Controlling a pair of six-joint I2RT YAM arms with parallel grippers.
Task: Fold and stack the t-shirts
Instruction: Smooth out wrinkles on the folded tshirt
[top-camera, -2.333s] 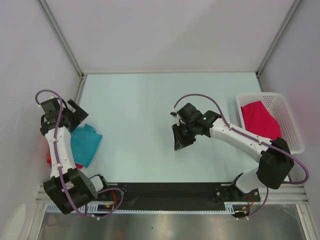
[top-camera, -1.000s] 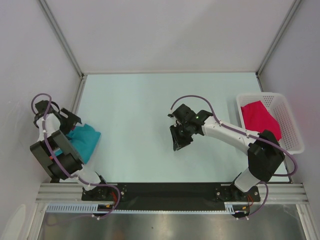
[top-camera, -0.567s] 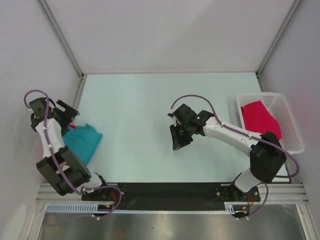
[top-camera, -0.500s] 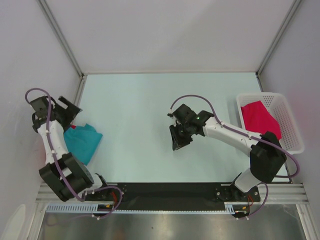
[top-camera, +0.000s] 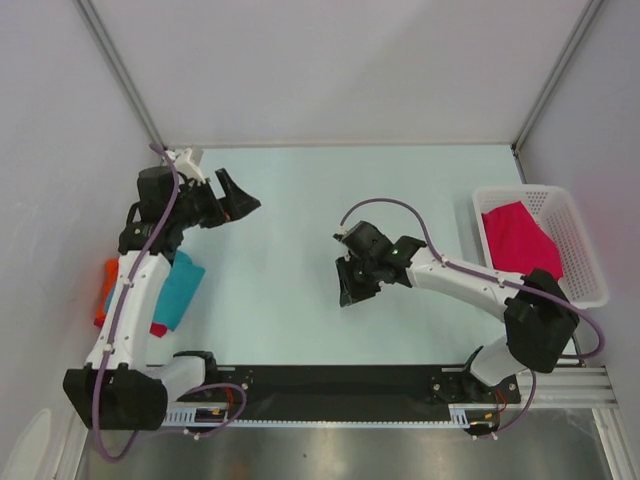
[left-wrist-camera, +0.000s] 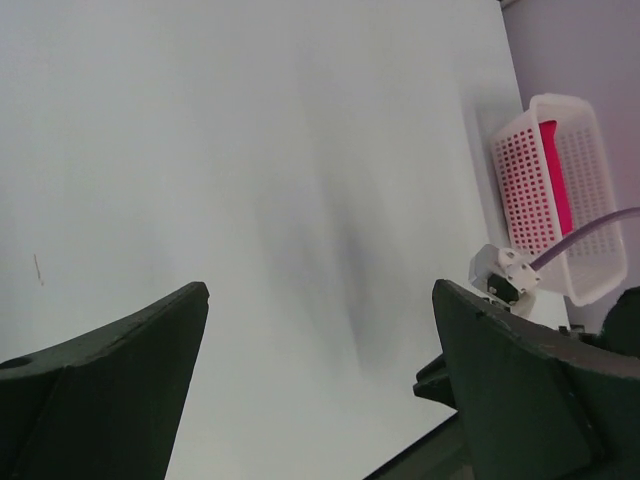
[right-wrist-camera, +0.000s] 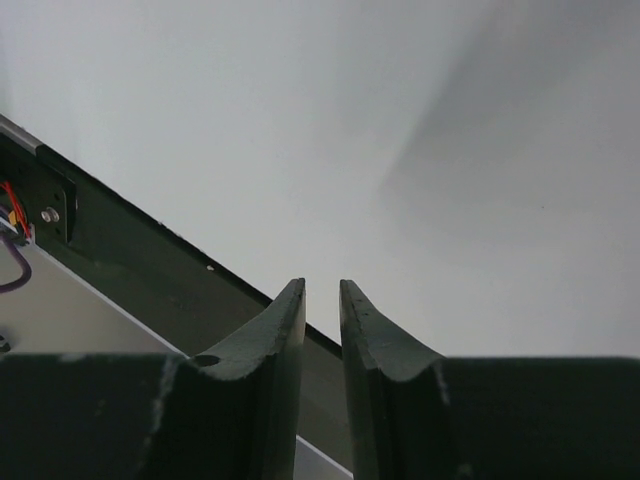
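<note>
The left pincer (left-wrist-camera: 320, 292) hangs above the worktop (top-camera: 300, 190), jaws wide apart. The right pincer (right-wrist-camera: 321, 287) is nearly together, a slit showing, gripping nothing. The teal t-shirt (top-camera: 182, 288) lies at the left edge; the magenta t-shirt (top-camera: 515, 240) sits in the basket (top-camera: 588, 262) on the right.

The pale table (top-camera: 300, 215) bears stacked t-shirts (top-camera: 182, 287) left, a white basket (top-camera: 587, 252) right.

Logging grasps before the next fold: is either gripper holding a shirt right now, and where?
Nothing held: left gripper wide open, right gripper nearly closed, both empty.
</note>
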